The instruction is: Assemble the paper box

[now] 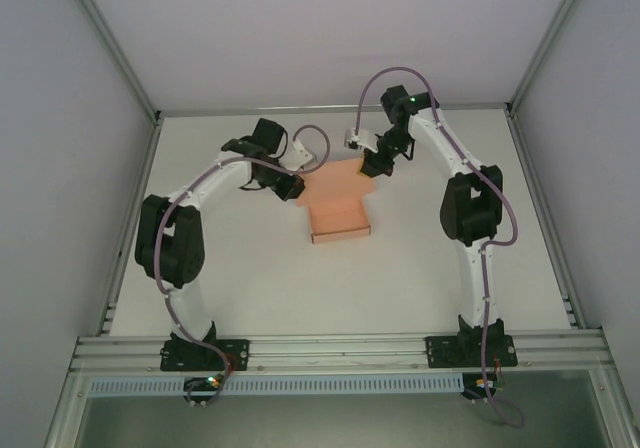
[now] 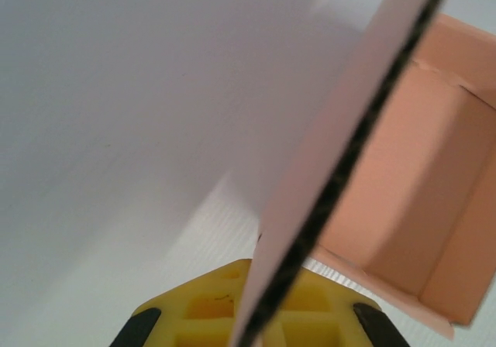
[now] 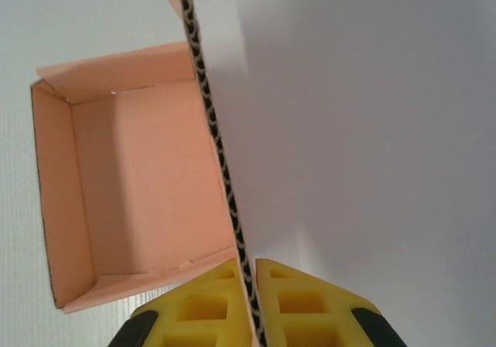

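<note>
The salmon-pink paper box sits mid-table as an open tray with its lid flap reaching back toward the grippers. My left gripper is shut on the flap's left edge, and my right gripper is shut on its right edge. In the left wrist view the card's corrugated edge runs between the yellow fingers of the left gripper, with the box's tray to the right. In the right wrist view the right gripper pinches the card edge, and the tray lies to its left.
The white table is walled in by grey panels on the left, back and right. An aluminium rail carrying both arm bases runs along the near edge. Purple cables loop above each arm.
</note>
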Available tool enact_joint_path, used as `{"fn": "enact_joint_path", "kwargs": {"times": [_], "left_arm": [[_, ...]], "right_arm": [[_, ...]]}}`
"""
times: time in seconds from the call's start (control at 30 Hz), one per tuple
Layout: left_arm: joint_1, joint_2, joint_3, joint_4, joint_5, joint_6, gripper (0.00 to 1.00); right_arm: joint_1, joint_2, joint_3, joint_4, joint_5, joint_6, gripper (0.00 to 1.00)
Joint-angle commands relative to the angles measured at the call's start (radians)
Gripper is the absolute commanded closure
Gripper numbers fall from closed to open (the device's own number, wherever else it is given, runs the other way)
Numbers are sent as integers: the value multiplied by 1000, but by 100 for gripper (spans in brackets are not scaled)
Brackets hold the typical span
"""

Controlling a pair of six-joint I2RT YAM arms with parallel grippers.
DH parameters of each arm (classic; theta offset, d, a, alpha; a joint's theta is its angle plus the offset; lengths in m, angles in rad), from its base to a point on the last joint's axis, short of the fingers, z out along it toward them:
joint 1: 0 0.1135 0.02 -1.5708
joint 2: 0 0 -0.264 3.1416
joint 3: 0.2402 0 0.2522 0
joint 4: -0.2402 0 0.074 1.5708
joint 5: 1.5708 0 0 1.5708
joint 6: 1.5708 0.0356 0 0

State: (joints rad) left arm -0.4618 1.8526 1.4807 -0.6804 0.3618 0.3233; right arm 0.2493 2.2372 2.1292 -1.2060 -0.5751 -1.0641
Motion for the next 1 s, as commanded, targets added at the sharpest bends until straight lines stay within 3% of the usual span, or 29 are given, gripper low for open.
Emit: {"fn": "enact_joint_path", "kwargs": {"times": [0.0,0.13,0.3,0.67,0.87,0.97], "left_arm": [[-23,-37,15,85,-115,-117,100],[-50,-74,1,134,-264,-248,100],[-77,-72,21,145,-455,-416,100],[-120,8,49,196,-597,-680,100],[-125,25,20,290,-613,-876,100],[-141,34,11,325,-606,-897,100]], "right_arm": [[31,-104,-117,174,153,159,100],[52,-223,-292,444,316,369,100],[71,-307,-397,608,428,659,100],[133,-311,-450,656,614,1197,99],[157,-324,-480,672,710,1496,97],[159,-321,-480,700,697,1641,96]]}}
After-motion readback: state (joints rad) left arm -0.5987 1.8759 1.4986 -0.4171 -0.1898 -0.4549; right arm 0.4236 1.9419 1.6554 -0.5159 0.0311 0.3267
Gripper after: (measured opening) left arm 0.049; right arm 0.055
